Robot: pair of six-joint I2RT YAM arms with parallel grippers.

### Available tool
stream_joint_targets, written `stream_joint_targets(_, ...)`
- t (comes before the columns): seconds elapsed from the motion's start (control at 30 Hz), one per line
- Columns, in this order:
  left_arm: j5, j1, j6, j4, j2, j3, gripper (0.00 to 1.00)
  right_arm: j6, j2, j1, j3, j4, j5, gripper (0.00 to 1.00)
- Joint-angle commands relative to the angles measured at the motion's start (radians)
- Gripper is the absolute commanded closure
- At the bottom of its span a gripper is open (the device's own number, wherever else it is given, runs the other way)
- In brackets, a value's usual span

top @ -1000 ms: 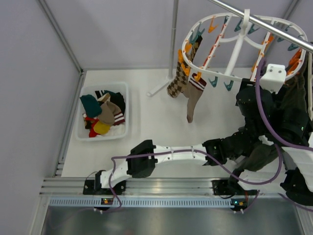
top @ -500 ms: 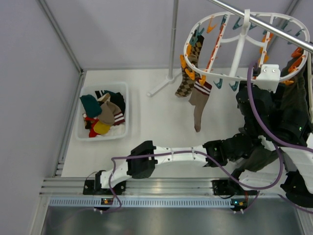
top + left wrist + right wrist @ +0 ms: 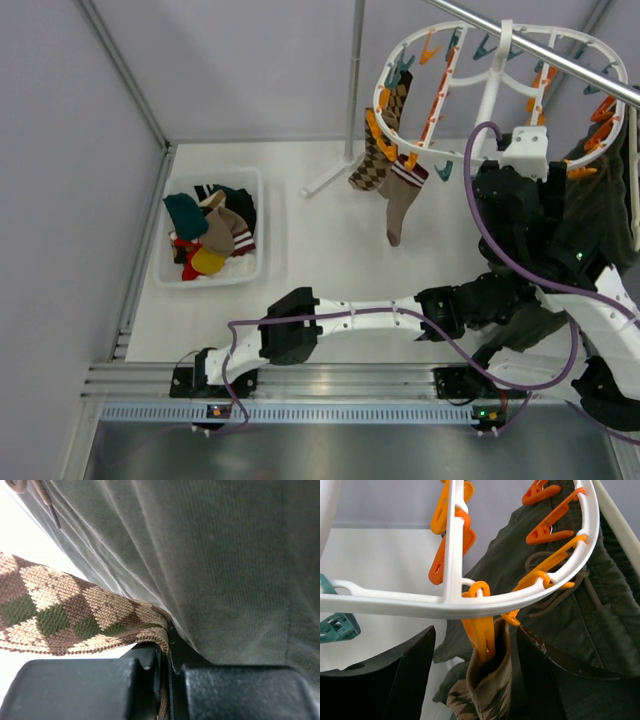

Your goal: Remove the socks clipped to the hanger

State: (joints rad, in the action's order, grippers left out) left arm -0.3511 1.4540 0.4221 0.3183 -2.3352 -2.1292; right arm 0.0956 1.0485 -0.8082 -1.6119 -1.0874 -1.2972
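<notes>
The white hanger [image 3: 489, 95] hangs from the rail at the top right. An argyle sock [image 3: 378, 160] and a brown sock [image 3: 402, 200] dangle from clips on its left side. In the right wrist view another argyle sock [image 3: 490, 690] hangs by its cuff from an orange clip [image 3: 481, 632] under the hanger's rim [image 3: 395, 602]. My right gripper [image 3: 477, 655] is open, one jaw on each side of that clip and cuff, touching neither. My left gripper [image 3: 167, 650] is shut on a fold of argyle sock [image 3: 75, 612], low beside the right arm.
A dark green drawstring garment [image 3: 225, 555] hangs right against my left gripper and behind the clipped sock [image 3: 580, 615]. A clear bin [image 3: 262, 225] holding several socks sits on the table's left. The metal rail [image 3: 540, 55] and its stand pole [image 3: 355, 80] cross the back.
The right wrist has turned a little under the hanger's rim and its jaws have narrowed slightly. The hanger and its two left socks swung. The left arm has shifted slightly.
</notes>
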Motion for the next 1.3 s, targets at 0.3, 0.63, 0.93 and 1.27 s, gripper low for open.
stream_joint_targets(0.3,0.060,0.008,-0.005,0.011,0.071,0.067,1.00,-0.243,-0.016,0.078,0.093,0.333,-0.036,0.39)
stream_joint_targets(0.63,-0.009,0.006,-0.014,0.013,0.050,0.015,1.00,-0.244,-0.051,0.104,0.129,0.305,-0.034,0.40)
stream_joint_targets(0.93,-0.034,0.005,-0.057,0.013,0.082,0.037,1.00,-0.201,-0.056,0.103,0.152,0.270,-0.024,0.42)
stream_joint_targets(1.27,-0.049,-0.006,-0.140,0.013,0.164,0.133,1.00,-0.025,-0.087,0.103,0.031,0.107,0.326,0.37)
